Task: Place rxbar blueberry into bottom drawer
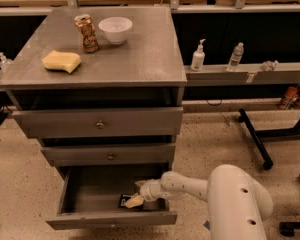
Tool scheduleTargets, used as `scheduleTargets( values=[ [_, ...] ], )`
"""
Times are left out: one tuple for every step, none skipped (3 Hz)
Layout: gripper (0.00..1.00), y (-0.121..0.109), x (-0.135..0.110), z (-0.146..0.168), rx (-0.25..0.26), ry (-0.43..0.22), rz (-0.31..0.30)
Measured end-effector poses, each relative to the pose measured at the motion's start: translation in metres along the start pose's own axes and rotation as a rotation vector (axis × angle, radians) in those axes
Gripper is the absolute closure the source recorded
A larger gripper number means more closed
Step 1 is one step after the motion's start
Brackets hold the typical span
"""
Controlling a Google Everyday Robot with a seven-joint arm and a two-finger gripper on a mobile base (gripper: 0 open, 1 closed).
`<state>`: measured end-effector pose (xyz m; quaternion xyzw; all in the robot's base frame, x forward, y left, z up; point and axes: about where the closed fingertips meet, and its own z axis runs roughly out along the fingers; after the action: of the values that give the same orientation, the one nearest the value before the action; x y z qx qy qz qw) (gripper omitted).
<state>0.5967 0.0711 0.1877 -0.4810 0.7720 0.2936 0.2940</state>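
One bar (125, 200), dark with a pale patch, is lying inside the bottom drawer (110, 219), just left of the gripper (136, 194) as seen and touching or nearly touching its lower tip. The gripper is reaching down into the drawer's right half on a white arm (185, 186) that is coming in from the right. It has let the bar go. That drawer is standing pulled out; directly above the gripper, two shallower drawers (97, 122) with round knobs are sitting shut, making three in all. Higher still, the grey cabinet top (140, 54) is carrying one yellow sponge (62, 61), one can (87, 33) and one white bowl (115, 29), all up and left of the gripper. Up and right of it, two bottles (197, 56) are standing on a grey ledge (230, 74); a third bottle (1, 61) is showing far left. A speckled beige floor (210, 139) is running under everything, with a black stand (255, 139) resting to the right.
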Motion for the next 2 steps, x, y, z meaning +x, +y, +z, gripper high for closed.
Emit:
scheduleTargets(
  values=[
    [0.00,0.001,0.000,0.001,-0.001,0.000,0.000],
    [0.00,-0.004,-0.005,-0.026,0.027,-0.033,-0.028]
  ],
)
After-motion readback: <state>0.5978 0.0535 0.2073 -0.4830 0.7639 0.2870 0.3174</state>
